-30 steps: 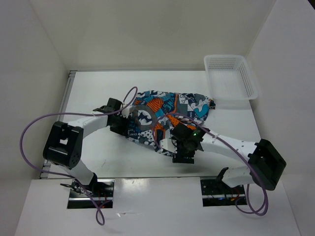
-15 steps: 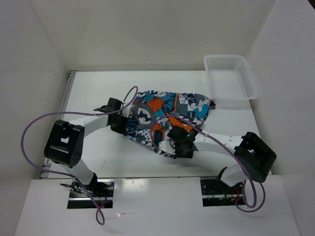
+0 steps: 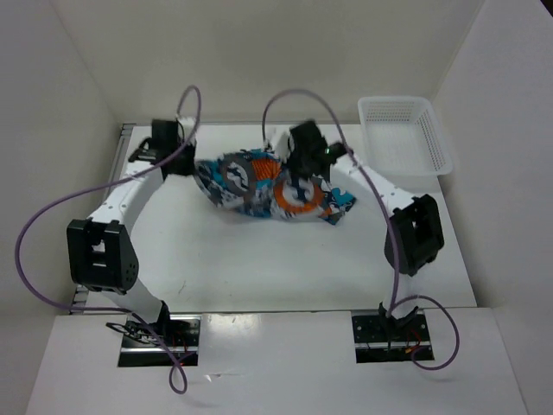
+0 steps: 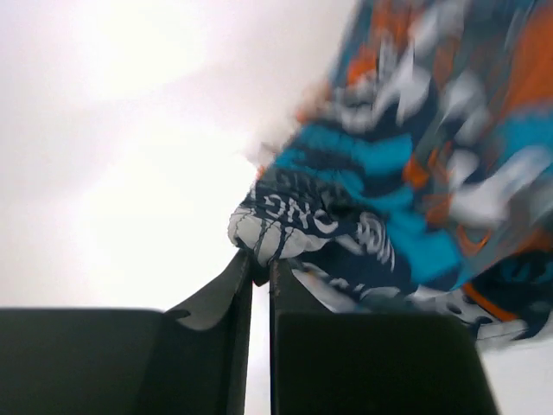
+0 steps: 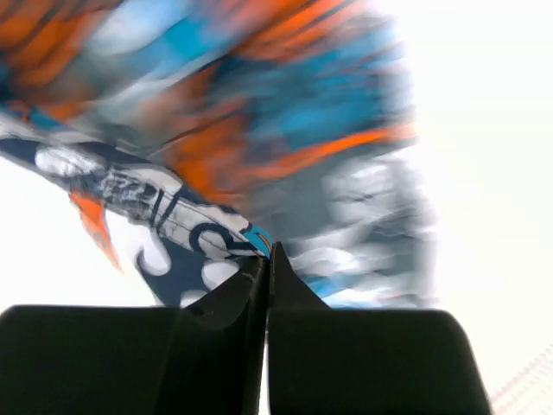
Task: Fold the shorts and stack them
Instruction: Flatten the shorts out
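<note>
The shorts [image 3: 263, 186], a patchwork of teal, orange, white and dark grey, hang bunched between both arms over the far half of the table. My left gripper [image 3: 192, 162] is shut on their left edge; in the left wrist view a hem fold [image 4: 285, 226] is pinched at the fingertips [image 4: 261, 264]. My right gripper [image 3: 294, 164] is shut on the upper right edge of the shorts; in the right wrist view the cloth [image 5: 216, 233] runs into the closed tips [image 5: 267, 257]. The wrist views are blurred with motion.
A white mesh basket [image 3: 404, 136] stands at the table's back right corner, close to the right arm. Purple cables [image 3: 298, 95] arch above both arms. White walls close in the table on the left, back and right.
Both grippers have closed on the shorts and swung from the near middle of the table to the far side, lifting and carrying the cloth with them.
</note>
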Robot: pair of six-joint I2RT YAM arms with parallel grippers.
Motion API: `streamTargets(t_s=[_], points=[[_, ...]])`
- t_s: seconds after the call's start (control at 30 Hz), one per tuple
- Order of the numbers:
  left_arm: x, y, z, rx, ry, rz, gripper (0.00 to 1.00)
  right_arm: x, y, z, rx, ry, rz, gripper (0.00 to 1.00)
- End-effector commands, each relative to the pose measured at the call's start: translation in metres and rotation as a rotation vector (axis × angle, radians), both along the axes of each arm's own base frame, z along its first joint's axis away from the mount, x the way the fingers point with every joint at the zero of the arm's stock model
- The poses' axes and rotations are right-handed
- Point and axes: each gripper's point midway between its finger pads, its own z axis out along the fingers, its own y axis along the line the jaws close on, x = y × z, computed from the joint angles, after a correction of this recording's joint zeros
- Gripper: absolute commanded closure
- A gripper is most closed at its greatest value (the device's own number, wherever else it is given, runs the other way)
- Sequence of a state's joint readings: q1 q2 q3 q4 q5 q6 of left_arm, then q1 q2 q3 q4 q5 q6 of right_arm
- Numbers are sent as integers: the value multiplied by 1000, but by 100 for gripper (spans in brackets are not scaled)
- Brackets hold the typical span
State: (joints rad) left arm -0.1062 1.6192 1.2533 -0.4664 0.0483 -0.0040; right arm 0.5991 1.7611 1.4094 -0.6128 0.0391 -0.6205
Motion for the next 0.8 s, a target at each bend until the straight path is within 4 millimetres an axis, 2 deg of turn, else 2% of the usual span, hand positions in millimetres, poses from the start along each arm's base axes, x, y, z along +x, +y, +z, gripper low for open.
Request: streamTargets(t_s=[0.0, 0.03, 0.07, 0.1, 0.13, 0.17, 0.2, 0.23, 0.27, 0.3, 0.33, 0.4, 0.43, 0.47, 0.53, 0.57, 0.67, 0.7, 0.73, 0.77], points=[[68, 40, 150, 51, -424, 147, 100, 113, 6, 178, 309, -420, -224, 100], [74, 43, 178, 55, -493, 167, 100, 124, 3, 205, 352, -466, -257, 100], [77, 52, 235, 53, -621, 202, 100, 131, -2, 229, 384, -509, -288, 100], [75, 58, 258, 62, -671, 231, 100, 133, -3, 251, 412, -547, -301, 100], [71, 64, 278, 65, -715, 253, 100, 131, -4, 291, 474, -616, -304, 100], [62, 71, 311, 64, -782, 275, 100, 128, -3, 303, 492, -630, -295, 100], [56, 74, 324, 69, -811, 295, 100, 121, -7, 317, 504, -646, -294, 100], [49, 81, 331, 74, -820, 310, 100, 111, -12, 341, 541, -683, -296, 100], [38, 82, 345, 69, -852, 312, 100, 106, -15, 347, 546, -690, -295, 100], [30, 88, 350, 77, -858, 332, 100, 100, -18, 356, 545, -709, -287, 100], [17, 88, 352, 78, -856, 333, 100, 87, -25, 372, 551, -735, -280, 100], [5, 92, 352, 82, -856, 341, 100, 75, -31, 375, 533, -733, -262, 100], [-8, 94, 358, 85, -868, 352, 100, 67, -33, 378, 528, -728, -245, 100], [-13, 94, 363, 82, -882, 353, 100, 53, -36, 390, 547, -739, -227, 100], [-26, 99, 378, 85, -910, 369, 100, 37, -33, 392, 562, -706, -175, 100], [-39, 104, 402, 83, -968, 386, 100, 26, -33, 407, 589, -720, -146, 100], [-63, 103, 432, 73, -1034, 390, 100, -3, -26, 427, 642, -703, -45, 100], [-70, 103, 442, 71, -1050, 390, 100, -19, -30, 453, 681, -751, -16, 100], [-88, 103, 461, 65, -1087, 385, 100, -34, -26, 466, 714, -756, 42, 100], [-98, 98, 470, 53, -1109, 362, 100, -44, -25, 467, 726, -731, 66, 100]])
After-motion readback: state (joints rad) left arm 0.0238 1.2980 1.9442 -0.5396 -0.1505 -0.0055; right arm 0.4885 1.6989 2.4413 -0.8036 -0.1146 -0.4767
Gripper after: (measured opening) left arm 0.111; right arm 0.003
